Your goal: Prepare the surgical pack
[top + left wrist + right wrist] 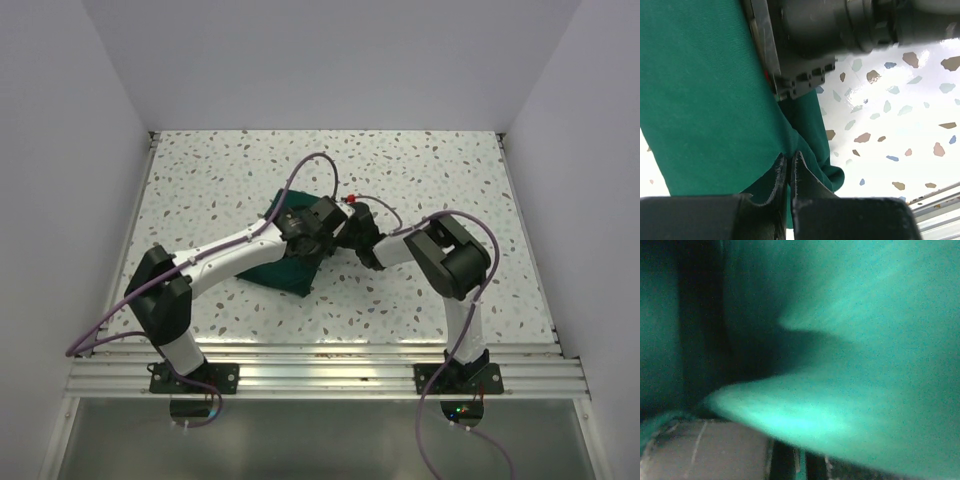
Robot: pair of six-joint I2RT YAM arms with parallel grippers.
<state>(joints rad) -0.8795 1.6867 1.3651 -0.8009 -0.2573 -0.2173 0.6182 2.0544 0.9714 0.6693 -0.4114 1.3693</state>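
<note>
The surgical pack is a dark green cloth bundle (278, 270) in the middle of the speckled table, partly hidden under my left arm. No instruments or tray show. My left gripper (332, 232) is at the bundle's right edge. In the left wrist view this gripper (789, 159) is shut on a fold of the green cloth (700, 100). My right gripper (358, 236) meets it from the right. In the right wrist view green cloth (865, 365) fills the frame, and a thin strip of it is pinched in the shut right gripper (801, 462).
The right arm's dark housing (840, 30) hangs just above the cloth's edge, close to my left fingers. White walls enclose the speckled table (450, 170) on three sides. An aluminium rail (320, 365) runs along the near edge.
</note>
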